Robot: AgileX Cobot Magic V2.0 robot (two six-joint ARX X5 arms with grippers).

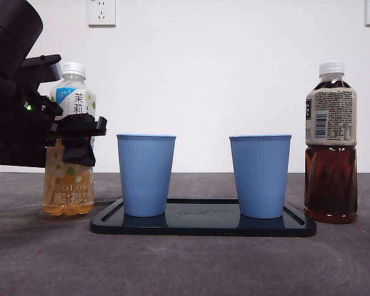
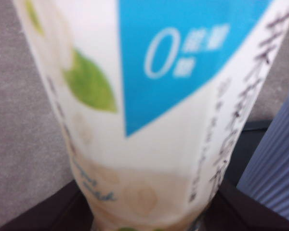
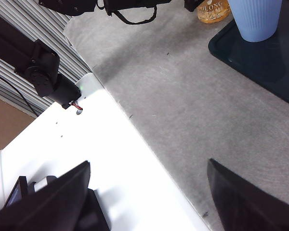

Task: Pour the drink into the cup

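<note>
Two cups: blue, on black tray
Left gripper: clamped on yellow tea bottle
Right gripper: fingers apart, holding nothing

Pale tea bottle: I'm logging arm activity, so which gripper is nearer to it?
Left. The left gripper is clamped around the pale tea bottle; the right gripper waits on the near side of the tray, open.

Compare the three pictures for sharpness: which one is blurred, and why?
Left wrist view: the pale tea bottle fills the frame, too near, its print soft. Front view: sharp, both blue cups crisp. Right wrist view: sharp table, the right hand dark at the bottom.
</note>
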